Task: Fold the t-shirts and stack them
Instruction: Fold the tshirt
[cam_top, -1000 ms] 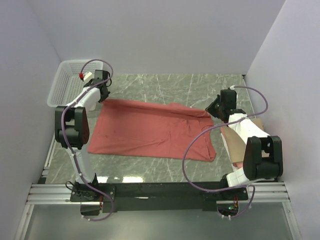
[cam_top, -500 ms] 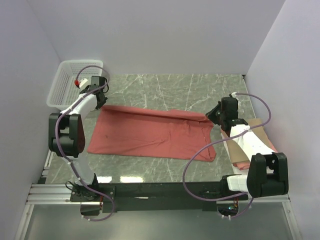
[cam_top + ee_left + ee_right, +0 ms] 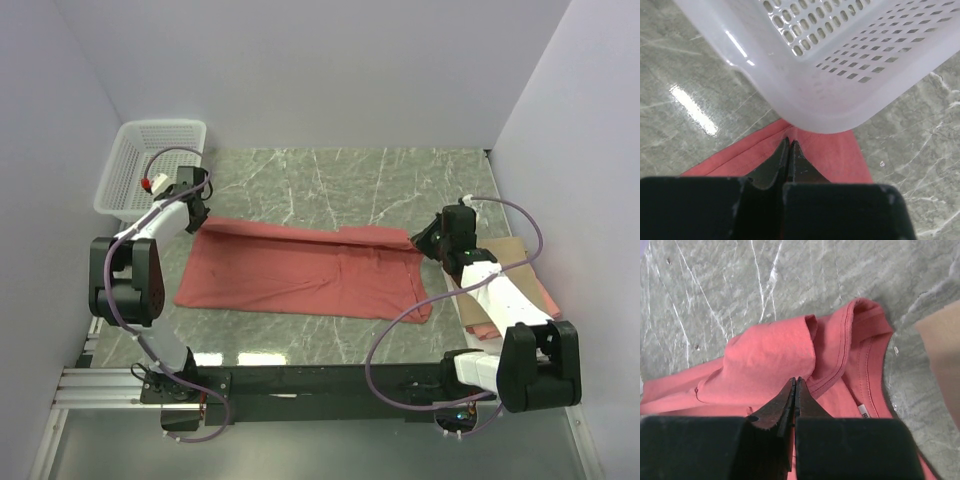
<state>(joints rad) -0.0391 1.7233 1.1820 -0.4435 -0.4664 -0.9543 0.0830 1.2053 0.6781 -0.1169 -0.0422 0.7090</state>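
Observation:
The salmon-red shirt [image 3: 300, 275] lies spread across the middle of the table, its far edge folded over toward me. My left gripper [image 3: 200, 216] is at its far left corner, shut on the cloth; in the left wrist view the closed jaws [image 3: 789, 143] pinch the red hem [image 3: 835, 155] just below the basket. My right gripper [image 3: 426, 243] is at the far right corner, shut on a fold of the shirt [image 3: 770, 355] beside the collar [image 3: 795, 380]. A folded tan shirt [image 3: 515, 255] and a pink one [image 3: 482, 326] lie stacked at the right, partly hidden by my right arm.
A white plastic mesh basket [image 3: 150, 150] stands at the far left corner, close above my left gripper in the left wrist view [image 3: 840, 75]. White walls enclose the table on three sides. The tan cloth's edge [image 3: 940, 340] shows beside the shirt's collar.
Both grippers have moved toward the near side, drawing the shirt's far edge with them. The shirt now looks narrower front to back, with its far edge lying straighter.

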